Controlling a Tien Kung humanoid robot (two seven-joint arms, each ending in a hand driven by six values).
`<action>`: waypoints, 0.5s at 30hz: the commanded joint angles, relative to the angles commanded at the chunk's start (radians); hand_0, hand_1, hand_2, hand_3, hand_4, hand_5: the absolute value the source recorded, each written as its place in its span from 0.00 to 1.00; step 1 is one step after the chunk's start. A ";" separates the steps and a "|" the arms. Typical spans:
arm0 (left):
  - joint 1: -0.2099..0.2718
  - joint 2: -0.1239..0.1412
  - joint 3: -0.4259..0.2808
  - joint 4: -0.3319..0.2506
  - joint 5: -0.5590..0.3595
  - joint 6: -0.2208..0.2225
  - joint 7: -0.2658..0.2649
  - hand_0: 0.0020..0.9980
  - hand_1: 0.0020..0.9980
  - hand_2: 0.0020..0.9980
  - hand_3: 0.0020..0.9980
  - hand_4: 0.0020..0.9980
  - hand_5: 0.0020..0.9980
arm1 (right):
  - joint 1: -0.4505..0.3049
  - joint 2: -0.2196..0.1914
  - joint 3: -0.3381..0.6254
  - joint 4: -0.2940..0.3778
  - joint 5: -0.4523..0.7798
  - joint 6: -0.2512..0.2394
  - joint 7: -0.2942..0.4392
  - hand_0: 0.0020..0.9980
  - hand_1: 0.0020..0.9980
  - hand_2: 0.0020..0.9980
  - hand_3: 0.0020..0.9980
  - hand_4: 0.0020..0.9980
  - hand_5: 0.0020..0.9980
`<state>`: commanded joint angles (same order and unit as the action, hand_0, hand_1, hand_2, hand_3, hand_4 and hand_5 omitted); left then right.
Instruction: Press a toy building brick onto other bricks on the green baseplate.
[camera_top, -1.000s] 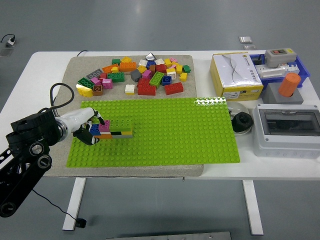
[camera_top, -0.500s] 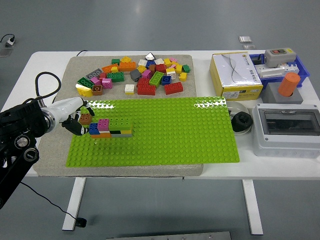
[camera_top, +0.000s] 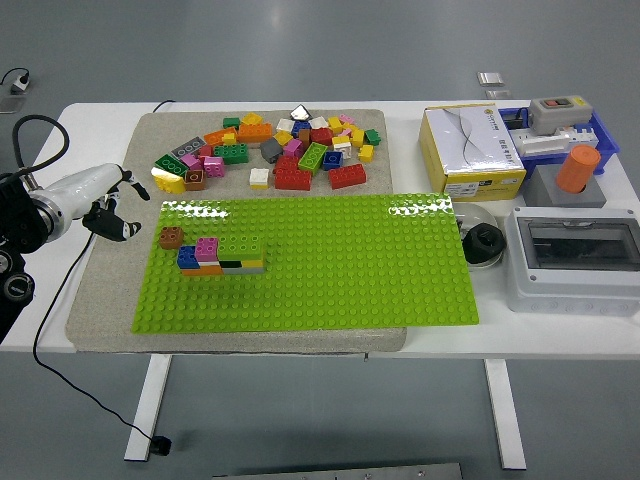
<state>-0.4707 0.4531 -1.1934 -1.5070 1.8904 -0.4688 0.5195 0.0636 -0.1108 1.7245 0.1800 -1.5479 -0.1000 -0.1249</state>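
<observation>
A small stack of bricks (camera_top: 222, 255) stands on the left part of the green baseplate (camera_top: 330, 270): blue, pink, lime, orange, yellow and grey pieces. A small brown brick (camera_top: 171, 237) sits on the plate just left of the stack, apart from my hand. My left hand (camera_top: 108, 211) is over the grey mat left of the plate, fingers relaxed and holding nothing. A pile of loose bricks (camera_top: 275, 153) lies on the mat behind the plate. My right hand is out of view.
A yellow and white box (camera_top: 470, 150), a black round part (camera_top: 485, 243), a grey electrical box (camera_top: 575, 260), a blue bin (camera_top: 565, 135) and an orange cylinder (camera_top: 577, 168) stand to the right. A black cable (camera_top: 45, 140) loops at the left edge.
My left hand has drawn back to the left, off the baseplate and away from the stack. The brown brick stays on the plate beside the stack.
</observation>
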 joint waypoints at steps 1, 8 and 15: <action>-0.004 0.011 0.009 0.008 0.001 0.011 -0.013 0.15 0.00 0.10 0.70 0.64 0.00 | 0.000 0.001 -0.001 0.000 0.002 0.000 0.000 0.63 0.38 0.56 0.70 0.68 0.90; -0.048 0.096 0.115 0.103 0.002 0.091 -0.103 0.15 0.00 0.10 0.69 0.64 0.00 | 0.004 0.007 -0.009 0.000 0.012 -0.003 -0.006 0.63 0.39 0.57 0.70 0.68 0.90; -0.041 0.120 0.113 0.174 0.015 0.135 -0.151 0.15 0.00 0.10 0.68 0.63 0.00 | 0.005 0.014 -0.018 0.000 0.029 -0.010 -0.010 0.63 0.39 0.58 0.70 0.68 0.90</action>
<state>-0.5112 0.5729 -1.0804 -1.3334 1.9056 -0.3340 0.3689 0.0689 -0.0967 1.7065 0.1800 -1.5191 -0.1102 -0.1352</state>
